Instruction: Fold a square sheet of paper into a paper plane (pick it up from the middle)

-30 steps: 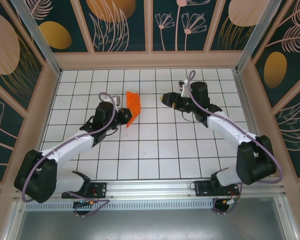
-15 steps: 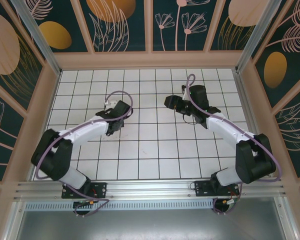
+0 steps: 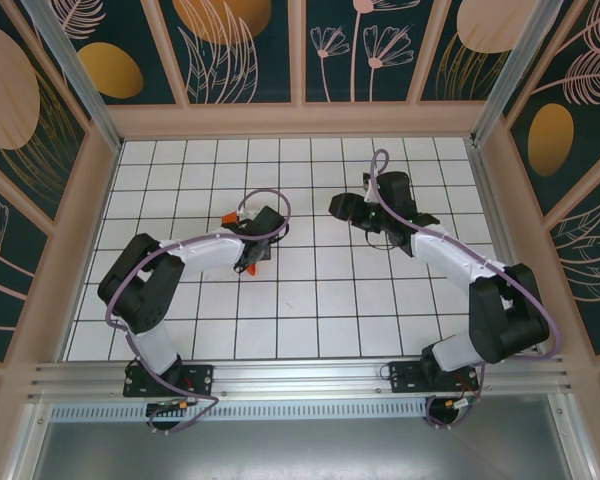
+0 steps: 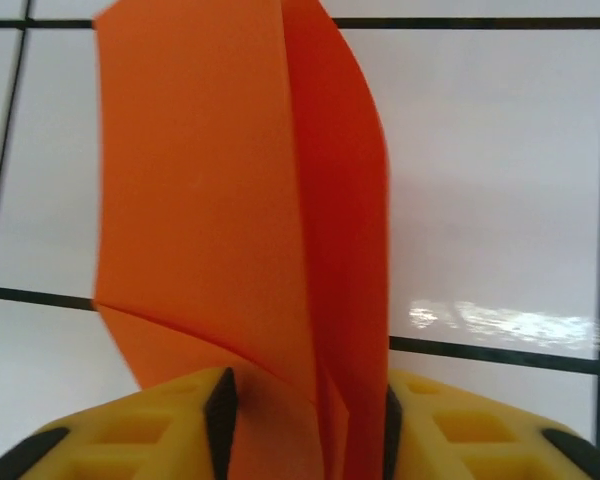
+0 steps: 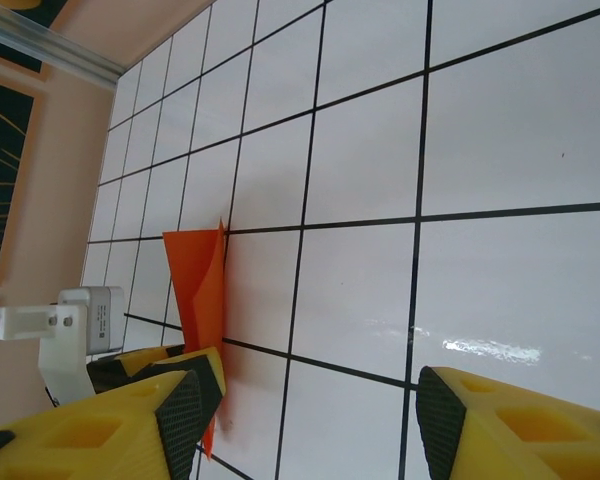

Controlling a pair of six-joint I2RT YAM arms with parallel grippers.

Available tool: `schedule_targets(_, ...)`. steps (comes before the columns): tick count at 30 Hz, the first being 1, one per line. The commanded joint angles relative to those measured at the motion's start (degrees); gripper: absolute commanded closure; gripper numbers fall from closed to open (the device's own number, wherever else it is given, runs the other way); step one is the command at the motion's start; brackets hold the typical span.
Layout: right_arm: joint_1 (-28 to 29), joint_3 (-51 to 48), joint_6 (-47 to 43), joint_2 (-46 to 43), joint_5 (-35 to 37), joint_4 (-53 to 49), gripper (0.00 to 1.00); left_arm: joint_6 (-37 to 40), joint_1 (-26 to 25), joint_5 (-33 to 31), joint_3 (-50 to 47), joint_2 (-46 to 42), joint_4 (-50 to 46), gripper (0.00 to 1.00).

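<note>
Left end effector (image 4: 305,425) is opening around the folded orange paper (image 4: 230,200) — it stands toward 12 o'clock over the white gridded tabletop (image 4: 500,200). Right end effector (image 5: 310,400) — at 2 o'clock from the left in the overhead view — has its fingers apart.

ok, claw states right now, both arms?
Left claw: opening around the folded orange paper.
Right claw: open, nothing between its fingers.

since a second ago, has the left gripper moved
Yes. In the top view the left gripper, opening around the orange paper, has moved down toward the tabletop.
</note>
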Motion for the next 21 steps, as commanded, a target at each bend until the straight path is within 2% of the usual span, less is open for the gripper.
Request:
schedule_targets(1, 0.2, -0.1, -0.3, 1.1, 0.5, -1.0, 0.39, 0.2, 0.1, 6.1, -2.0, -4.0, 4.9, 0.49)
schedule_targets(5, 3.2, 1.6, -1.8, 2.6, 4.1, -2.7, 0.41, -0.1, 1.4, 10.9, -5.5, -10.8, 9.1, 0.33)
schedule_targets(11, 12.2, 5.7, -3.1, 7.9, 9.2, -3.2, 0.46, -2.7, 8.2, 19.8, -13.2, -23.1, 15.5, 0.22)
schedule_targets(16, 21.0, 13.8, -3.9, 17.4, 11.1, -4.7, 0.61, -5.1, 13.5, 21.2, -18.9, -30.0, 16.6, 0.16)
schedule_targets(21, 27.7, 24.7, -5.6, 27.6, 11.4, -8.3, 0.72, -7.5, 18.2, 23.3, -23.3, -32.9, 17.6, 0.15)
